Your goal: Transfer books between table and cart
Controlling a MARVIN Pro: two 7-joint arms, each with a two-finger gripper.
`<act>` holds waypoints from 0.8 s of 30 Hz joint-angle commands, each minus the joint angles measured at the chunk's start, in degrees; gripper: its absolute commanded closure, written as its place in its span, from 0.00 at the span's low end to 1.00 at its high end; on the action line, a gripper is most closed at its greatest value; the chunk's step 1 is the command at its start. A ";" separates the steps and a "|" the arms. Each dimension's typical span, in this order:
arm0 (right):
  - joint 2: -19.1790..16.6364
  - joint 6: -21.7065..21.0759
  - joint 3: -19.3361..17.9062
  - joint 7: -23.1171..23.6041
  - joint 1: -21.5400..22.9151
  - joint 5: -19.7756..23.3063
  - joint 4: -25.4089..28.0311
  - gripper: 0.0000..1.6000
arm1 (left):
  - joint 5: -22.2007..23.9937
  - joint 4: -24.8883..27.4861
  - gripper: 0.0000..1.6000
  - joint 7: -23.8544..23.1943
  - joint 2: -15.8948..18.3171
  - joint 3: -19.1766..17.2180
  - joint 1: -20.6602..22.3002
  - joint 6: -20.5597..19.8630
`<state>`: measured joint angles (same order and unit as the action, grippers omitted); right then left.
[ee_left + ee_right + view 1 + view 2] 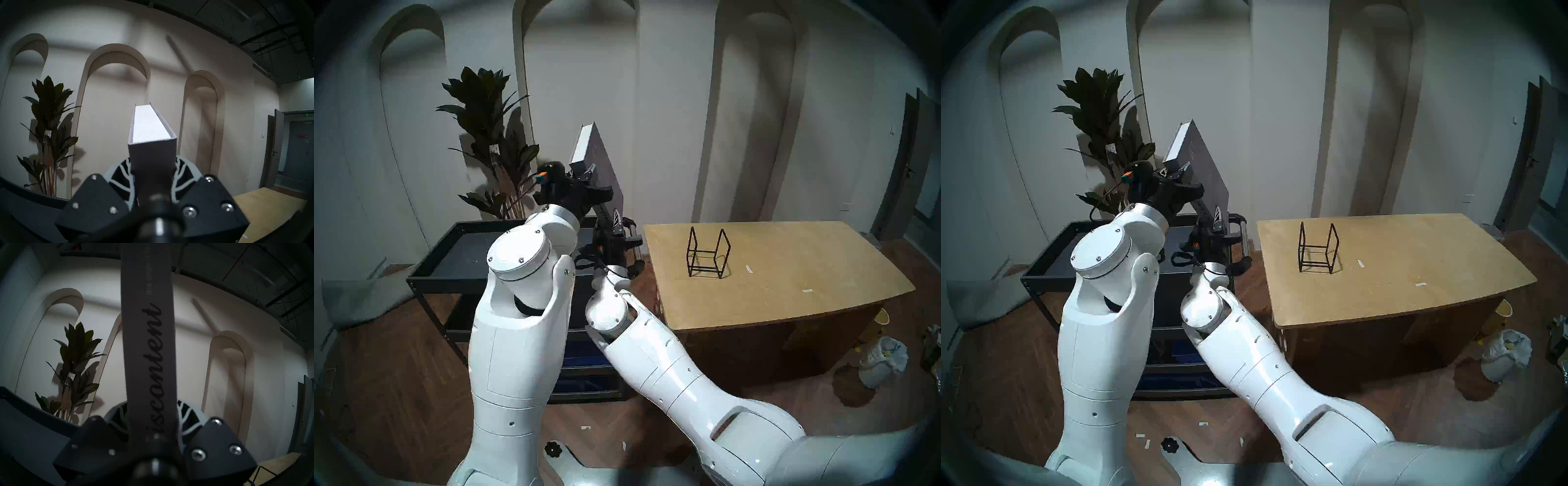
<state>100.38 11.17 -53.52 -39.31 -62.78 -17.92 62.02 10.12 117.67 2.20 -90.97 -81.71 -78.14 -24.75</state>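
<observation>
Starting nearest, both white arms rise from the bottom of the head views and meet above the cart, the black trolley standing left of the plywood surface. Between them a single book hangs in the air, on edge and tilted, clear of both the cart's tray and the surface. The right claw is clamped on its lower spine end, where the right wrist view shows the dark script title running up the grey spine between the fingers. Higher and to the left, the left claw is closed on the upper end of the book, just below the white page edges, its ribbed fingers bowed against the two covers. The book looks stiff and flat, a hardcover that should not sag, probably moderate in weight; its smooth cover could slip in a pinch, and a grip at one end leaves much of it overhanging as a lever. Holding across the closed covers, as both claws do, seems the soundest place, since it keeps the pages shut. Farther right, a black wire rack stands empty on the surface, a likely slot for the book. Beyond the cart a leafy plant stands against the arched wall.
</observation>
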 commanded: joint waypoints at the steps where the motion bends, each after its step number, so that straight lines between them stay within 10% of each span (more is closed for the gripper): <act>1: -0.17 -0.68 -0.42 0.93 0.56 0.57 1.31 1.00 | 0.16 1.32 1.00 -0.45 0.04 -0.69 1.66 1.39; 5: -0.39 -0.55 -0.46 1.35 0.64 0.73 1.18 0.99 | 0.12 1.36 1.00 -0.71 0.03 -0.78 1.68 1.23; 6: -0.52 -0.48 -0.51 1.67 0.65 0.83 1.16 0.68 | 0.04 1.36 1.00 -0.85 0.03 -0.80 1.70 1.19; 9: -0.63 -0.39 -0.53 1.92 0.65 0.90 1.10 0.55 | -0.09 1.32 1.00 -0.86 -0.03 -0.78 1.71 1.15; 10: -0.76 -0.29 -0.50 2.26 0.65 1.02 1.07 0.08 | -0.14 1.26 1.00 -0.84 -0.09 -0.77 1.73 1.14; 11: -0.85 -0.13 -0.45 2.39 0.66 1.02 0.93 0.00 | -0.20 1.20 1.00 -0.82 -0.14 -0.76 1.74 1.15; 24: -2.51 -0.30 -0.33 4.53 -1.35 2.59 3.34 0.00 | -0.84 -0.16 1.00 -0.64 -0.65 -1.08 3.21 1.55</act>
<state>98.47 11.57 -53.99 -36.13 -62.80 -16.09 61.30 9.65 117.33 1.34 -91.27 -82.84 -77.72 -24.30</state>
